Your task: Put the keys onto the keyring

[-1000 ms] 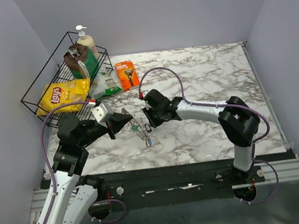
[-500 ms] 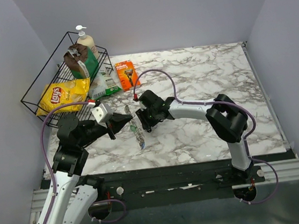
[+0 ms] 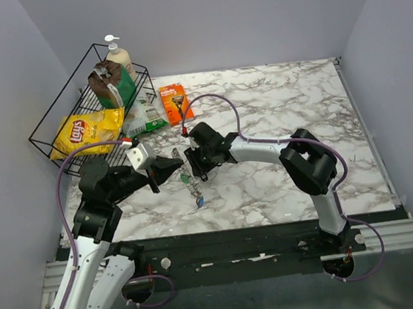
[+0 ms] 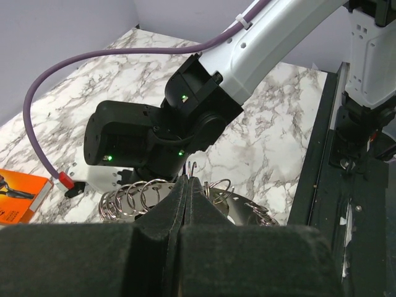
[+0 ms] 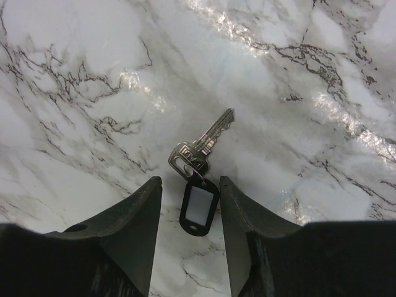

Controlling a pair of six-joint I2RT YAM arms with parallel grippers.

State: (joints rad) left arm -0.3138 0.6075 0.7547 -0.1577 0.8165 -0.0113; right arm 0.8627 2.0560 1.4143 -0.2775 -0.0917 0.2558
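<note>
My left gripper (image 3: 175, 162) is shut on the keyring (image 4: 133, 197), a grey wire coil whose loops show on both sides of the closed fingers (image 4: 204, 213). In the top view the keyring (image 3: 181, 166) is held high above the table, and small keys with green and blue tags (image 3: 193, 189) hang from it. My right gripper (image 3: 195, 169) is open well below the keyring, fingers pointing down. In the right wrist view a slim silver key (image 5: 203, 145) with a dark oval tag (image 5: 199, 208) lies on the marble between the open fingers (image 5: 133, 216), untouched.
A black wire basket (image 3: 55, 134) at the back left holds a chips bag (image 3: 88, 131), a soap bottle (image 3: 117, 59) and a dark pouch. An orange razor pack (image 3: 176, 102) lies next to it. The marble table (image 3: 299, 114) stretches to the right.
My right gripper has moved left and down, over the silver key. The hanging keys have shifted slightly left. The left arm has hardly moved.
</note>
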